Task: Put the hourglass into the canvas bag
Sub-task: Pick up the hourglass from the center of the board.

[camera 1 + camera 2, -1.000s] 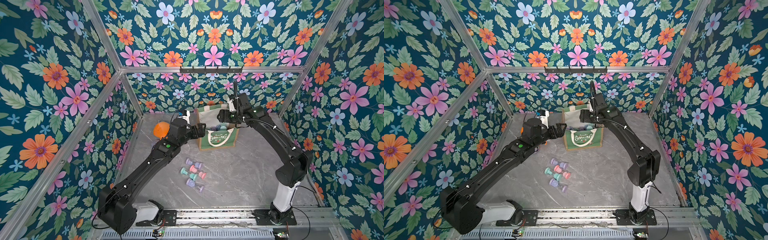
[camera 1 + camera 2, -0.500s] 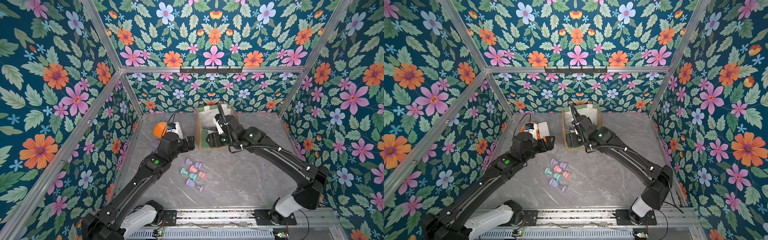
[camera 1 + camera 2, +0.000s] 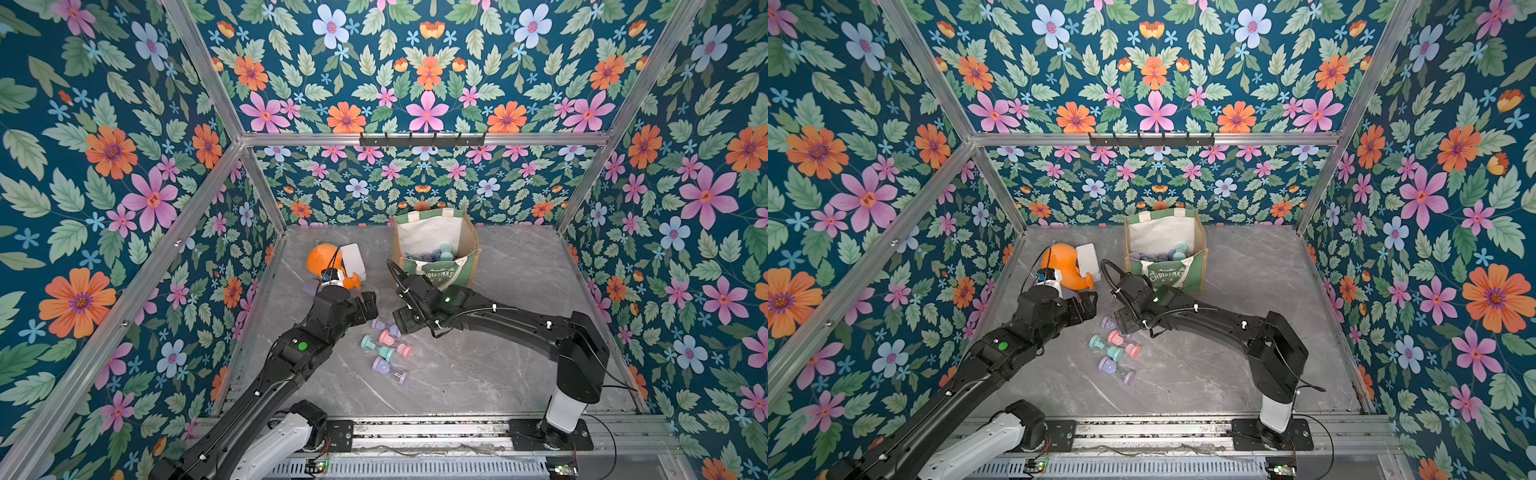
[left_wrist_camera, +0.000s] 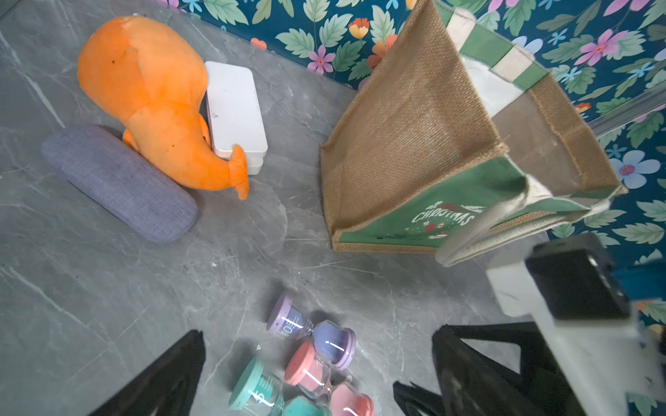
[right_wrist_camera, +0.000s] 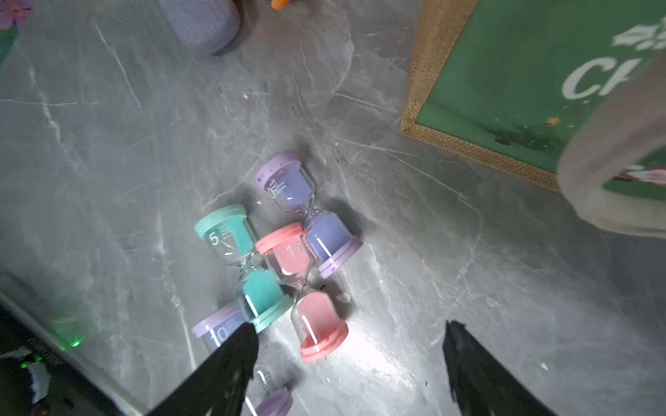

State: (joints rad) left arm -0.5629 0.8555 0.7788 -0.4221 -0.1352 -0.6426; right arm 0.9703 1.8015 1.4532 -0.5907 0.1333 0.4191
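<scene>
Hard to read first: the hourglasses in the bag (image 3: 432, 252) show only as teal & purple caps over the front rim in both top views, count unclear. The 2nd purple hourglass (image 5: 216, 333), marked 10, is partly covered by an R finger (image 5: 230, 360). The L wrist view cuts off the teal & pink ones at its edge. The rope handle (image 5: 612, 173) is a blurred pale loop close to the lens. The glasses case (image 4: 115, 180) is plain in the L wrist view, mostly hidden by the L arm from above, and cropped in the R wrist view. A white block (image 4: 562, 299) w/ a black part is blurred: the R arm's wrist camera on its mount.

R gripper (image 5: 349, 324): jaws wide apart, gripping nothing, over the cluster by the pink hourglass (image 5: 313, 317). L gripper (image 4: 318, 331): jaws apart too, empty; height over the table can't be told.

Four loose hourglasses (image 3: 386, 349) lie on their sides, touching, mid-table, in front of the canvas bag (image 3: 440, 274) and apart from it. The bag stands upright & open near the back wall.

The table (image 3: 498, 374) is grey marble-look w/ pale veins. The orange plush (image 3: 324, 259) touches the white box (image 3: 353, 255) on the L side. The walls (image 3: 104, 166) are teal floral paper, w/ aluminium frame bars (image 3: 291, 139), a black hook rail (image 3: 422, 141) and a base rail (image 3: 415, 432) at the front.
</scene>
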